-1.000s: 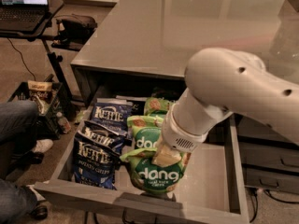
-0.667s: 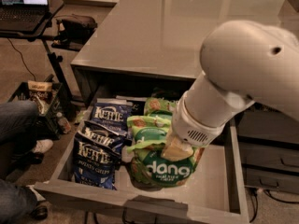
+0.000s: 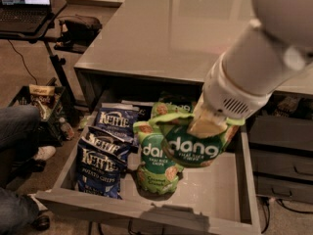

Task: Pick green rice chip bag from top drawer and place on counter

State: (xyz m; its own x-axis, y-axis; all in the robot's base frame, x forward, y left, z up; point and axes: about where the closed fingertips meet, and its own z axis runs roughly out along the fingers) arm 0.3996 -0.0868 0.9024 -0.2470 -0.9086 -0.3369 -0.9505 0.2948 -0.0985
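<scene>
Our claw (image 3: 208,126) gripped the green rice chip bag (image 3: 191,151) over the top drawer (image 3: 215,195), its right floor bare, near the edge of the surface (image 3: 161,33).

The arm (image 3: 274,43) is white throughout, with a smooth, slightly glossy shell. Its upper part is a big rounded casing, bulging like a dome at the top right. Below that it narrows to a thick cylinder, where a faint seam rings the shell. The cylinder ends in a wider white collar with a rounded edge. A small grille (image 3: 235,106) of short dark slots is set into the collar. The gripper (image 3: 206,125) is a pale cream-yellow block, duller than the shell, at the arm's lower end, against the top edge of the bag (image 3: 195,148).
</scene>
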